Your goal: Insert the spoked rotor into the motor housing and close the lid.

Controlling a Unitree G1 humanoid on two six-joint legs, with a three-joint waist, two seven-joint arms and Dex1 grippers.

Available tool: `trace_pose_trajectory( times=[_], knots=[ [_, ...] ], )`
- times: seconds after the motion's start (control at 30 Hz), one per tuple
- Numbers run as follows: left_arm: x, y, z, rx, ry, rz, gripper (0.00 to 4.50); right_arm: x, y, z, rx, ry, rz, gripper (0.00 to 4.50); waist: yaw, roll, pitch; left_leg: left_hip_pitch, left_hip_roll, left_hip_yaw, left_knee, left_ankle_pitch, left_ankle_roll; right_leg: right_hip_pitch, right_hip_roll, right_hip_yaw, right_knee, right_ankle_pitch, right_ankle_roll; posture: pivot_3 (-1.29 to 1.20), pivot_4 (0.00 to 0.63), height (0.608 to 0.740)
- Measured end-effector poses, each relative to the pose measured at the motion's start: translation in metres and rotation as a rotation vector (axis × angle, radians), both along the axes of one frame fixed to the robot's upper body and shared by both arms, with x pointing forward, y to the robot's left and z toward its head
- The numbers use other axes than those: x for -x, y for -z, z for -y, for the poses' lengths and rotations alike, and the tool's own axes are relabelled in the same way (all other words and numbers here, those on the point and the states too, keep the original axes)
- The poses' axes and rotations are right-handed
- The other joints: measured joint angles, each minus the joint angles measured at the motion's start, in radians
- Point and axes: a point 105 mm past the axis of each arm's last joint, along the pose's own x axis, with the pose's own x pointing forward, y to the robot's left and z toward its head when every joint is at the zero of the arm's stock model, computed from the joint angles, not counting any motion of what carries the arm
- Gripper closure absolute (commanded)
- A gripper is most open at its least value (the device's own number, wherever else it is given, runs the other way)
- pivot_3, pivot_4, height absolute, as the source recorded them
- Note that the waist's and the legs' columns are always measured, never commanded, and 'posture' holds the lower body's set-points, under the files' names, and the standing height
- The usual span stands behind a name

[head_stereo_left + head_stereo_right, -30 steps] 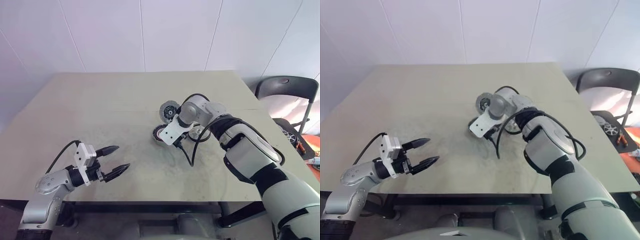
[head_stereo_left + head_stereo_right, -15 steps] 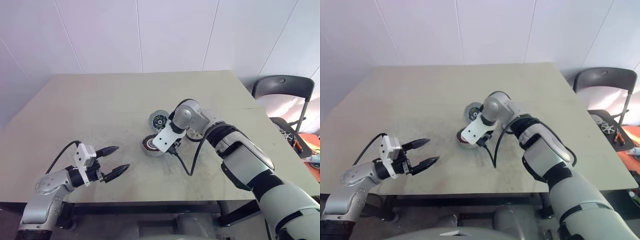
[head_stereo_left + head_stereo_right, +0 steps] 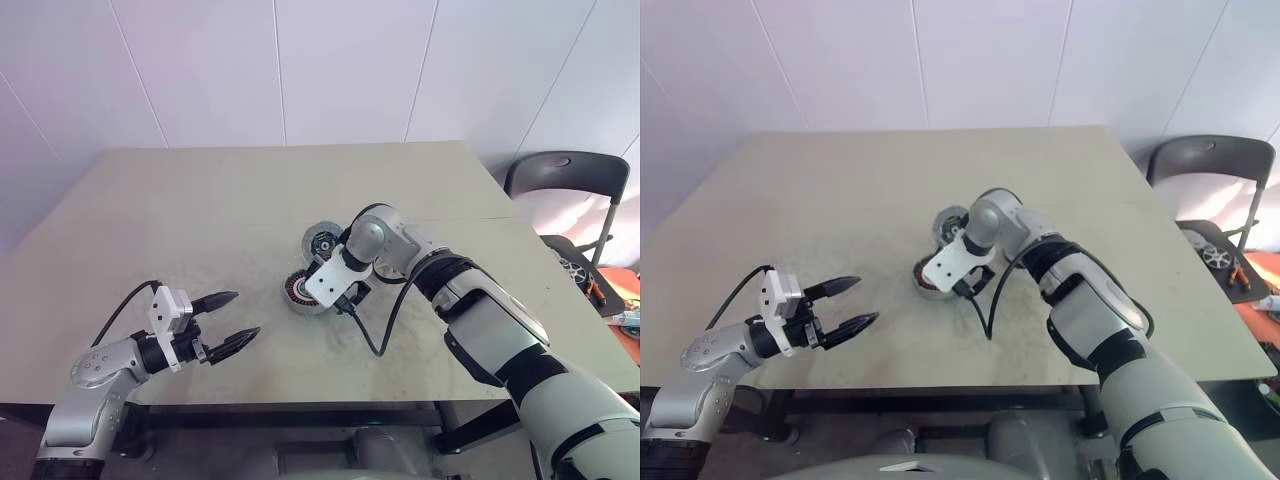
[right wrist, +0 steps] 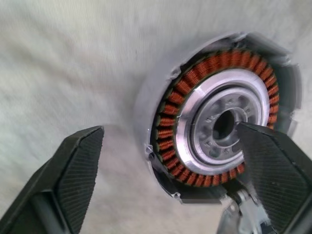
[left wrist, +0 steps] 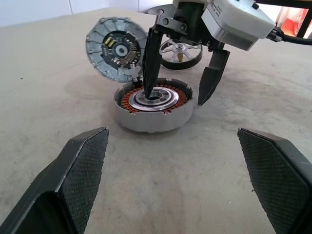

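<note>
The motor housing point(image 5: 153, 105), a silver cup with copper windings, sits mid-table point(image 3: 303, 292). My right gripper point(image 5: 173, 97) points down over it, open: one finger point(image 5: 148, 63) reaches into the central hub and the other point(image 5: 212, 73) stands just outside the wall. The lid point(image 5: 116, 48), a grey disc, stands tilted up at the housing's far rim point(image 3: 322, 240). Behind the right hand, the spoked rotor point(image 5: 181, 48) lies flat on the table. My left gripper point(image 3: 243, 315) hovers open and empty near the table's front left, well apart from the parts.
The beige table point(image 3: 200, 220) has wide bare room to the left and behind the parts. A black cable point(image 3: 385, 325) loops from the right wrist back to the forearm. A dark chair point(image 3: 570, 175) stands off the table's right side.
The right gripper's jaws have opened wide around the housing's wall and the hand has tipped further down. The camera view shifted. The left arm has not moved.
</note>
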Motion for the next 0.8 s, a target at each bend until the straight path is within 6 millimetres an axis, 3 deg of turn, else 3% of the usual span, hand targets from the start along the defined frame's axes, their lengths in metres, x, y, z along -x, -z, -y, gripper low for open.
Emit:
trace_pose_trajectory(
  times=[0.13,0.3,0.4,0.57,0.7,0.8],
  knots=[
    [-0.001,-0.001,0.000,0.000,-0.001,0.002,0.00,0.012,-0.039,-0.014,-0.179,0.032,-0.161,0.02,0.002,0.000,0.000,0.000,0.000,0.000,0.000,0.000,0.000,0.001,0.000,0.000,0.000,0.000,0.000,0.00,0.000,0.740],
    [-0.006,0.003,-0.005,-0.002,-0.036,-0.006,0.00,0.012,-0.069,-0.026,-0.399,0.103,-0.258,0.02,0.003,0.000,0.000,0.000,0.000,0.000,0.001,0.000,0.000,0.001,0.000,0.000,0.000,0.000,0.000,0.00,0.000,0.740],
    [-0.034,0.004,-0.034,-0.041,-0.186,0.011,0.00,0.009,-0.089,-0.036,-0.557,0.143,-0.296,0.02,0.004,0.000,0.000,0.001,0.000,-0.002,0.003,0.000,0.000,0.001,0.001,-0.001,0.001,0.000,0.000,0.00,0.000,0.740],
    [-0.074,0.004,-0.105,-0.109,-0.435,-0.004,0.00,-0.001,-0.132,-0.037,-0.871,0.247,-0.398,0.02,0.002,-0.001,-0.001,-0.001,0.000,-0.002,0.003,0.000,0.000,0.001,0.000,-0.002,0.000,0.000,0.000,0.00,0.000,0.740],
    [-0.078,0.017,-0.121,-0.066,-0.464,-0.061,0.00,-0.012,-0.155,-0.027,-1.051,0.330,-0.402,0.02,0.004,-0.002,-0.001,-0.003,-0.001,-0.002,0.000,0.000,0.000,-0.001,-0.001,-0.002,-0.002,0.001,0.002,0.00,0.000,0.740],
    [-0.076,0.022,-0.115,-0.036,-0.415,-0.083,0.00,-0.020,-0.150,-0.016,-1.097,0.415,-0.394,0.02,0.007,-0.003,-0.002,-0.003,-0.001,-0.002,-0.002,0.000,0.000,-0.002,-0.001,-0.002,-0.002,0.002,0.004,0.00,0.000,0.740]
  ],
)
